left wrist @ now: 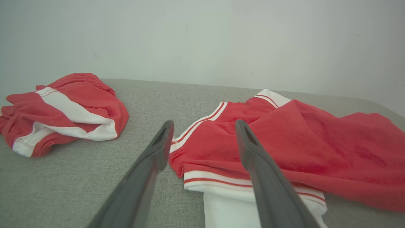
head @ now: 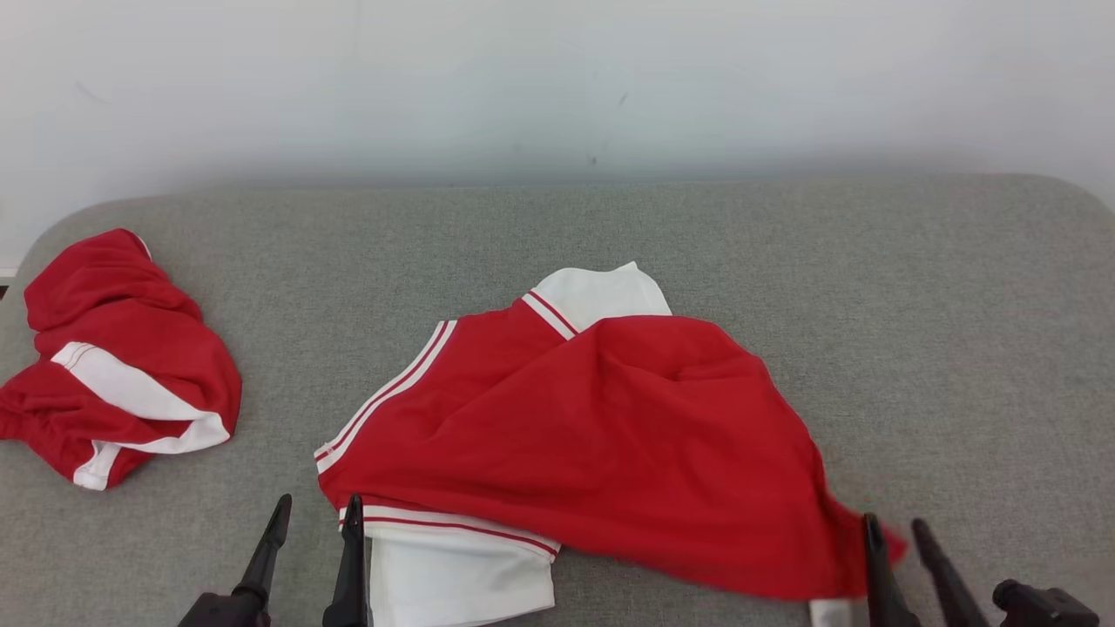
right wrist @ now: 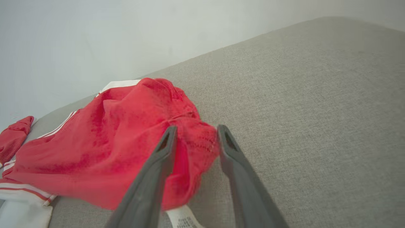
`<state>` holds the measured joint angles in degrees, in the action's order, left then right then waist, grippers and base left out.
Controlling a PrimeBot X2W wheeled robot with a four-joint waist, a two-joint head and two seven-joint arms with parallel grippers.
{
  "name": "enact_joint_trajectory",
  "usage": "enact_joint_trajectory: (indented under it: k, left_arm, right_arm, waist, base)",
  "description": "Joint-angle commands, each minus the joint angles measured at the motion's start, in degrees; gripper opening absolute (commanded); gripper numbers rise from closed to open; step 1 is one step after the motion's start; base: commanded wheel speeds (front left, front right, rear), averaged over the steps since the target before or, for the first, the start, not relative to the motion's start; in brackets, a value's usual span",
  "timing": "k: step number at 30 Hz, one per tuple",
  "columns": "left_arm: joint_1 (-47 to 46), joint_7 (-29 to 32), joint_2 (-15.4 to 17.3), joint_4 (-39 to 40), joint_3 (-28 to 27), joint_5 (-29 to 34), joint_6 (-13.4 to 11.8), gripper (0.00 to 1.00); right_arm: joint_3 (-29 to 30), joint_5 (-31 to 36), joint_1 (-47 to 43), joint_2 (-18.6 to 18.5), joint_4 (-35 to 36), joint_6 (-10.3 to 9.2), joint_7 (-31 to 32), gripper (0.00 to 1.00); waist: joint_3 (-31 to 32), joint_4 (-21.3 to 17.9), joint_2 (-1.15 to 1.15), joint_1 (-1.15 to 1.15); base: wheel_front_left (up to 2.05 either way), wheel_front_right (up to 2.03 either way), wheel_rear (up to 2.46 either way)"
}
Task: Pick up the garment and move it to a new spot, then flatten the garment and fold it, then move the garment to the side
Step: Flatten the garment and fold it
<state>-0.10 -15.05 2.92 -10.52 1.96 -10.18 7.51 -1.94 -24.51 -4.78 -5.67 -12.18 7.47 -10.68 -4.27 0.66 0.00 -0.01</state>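
Along the near edge of the grey surface [head: 915, 305], the red-and-white garment [head: 592, 418] lies spread but rumpled. Its long axis runs left to right, spanning the gap between the two arms. The left gripper [head: 319, 501] sits at the white-banded left corner with its jaws spread wide and nothing in them — the inner finger is right against the trim. The right gripper [head: 893, 521] is at the far red corner, jaws parted about halfway. The hem is bunched loosely between the fingers and blurred — let go, I'd judge, not pinched. Each arm has its own end, so flattening looks like the next call. A second red garment [head: 122, 357] lies crumpled at the left edge, well apart.
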Motion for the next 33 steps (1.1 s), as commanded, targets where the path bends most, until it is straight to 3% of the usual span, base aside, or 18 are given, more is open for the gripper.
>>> enact_joint_trajectory:
  k: [1,17,33]
  left_arm:
    - [0.2,-0.2,0.0,-0.1,-0.2,0.2,-0.1,1.00]
    - [2.8,-0.2,0.5,2.2,-4.0,1.9,-0.1,1.00]
    - [4.9,-0.2,1.2,4.3,-7.5,3.1,-0.1,1.00]
  right_arm:
    - [1.0,2.3,0.3,-0.1,1.1,0.05,-0.6,1.00]
    - [0.4,6.4,4.0,-3.4,2.7,0.05,-3.0,1.00]
    - [0.9,5.9,0.9,-3.2,3.0,0.05,-4.5,1.00]
  waist:
    - [0.4,0.0,0.00,0.01]
    - [3.5,0.9,0.00,0.01]
    - [5.1,1.9,0.00,0.01]
  base:
    - [0.00,0.00,0.00]
    - [0.00,0.00,0.00]
    - [0.00,0.00,0.00]
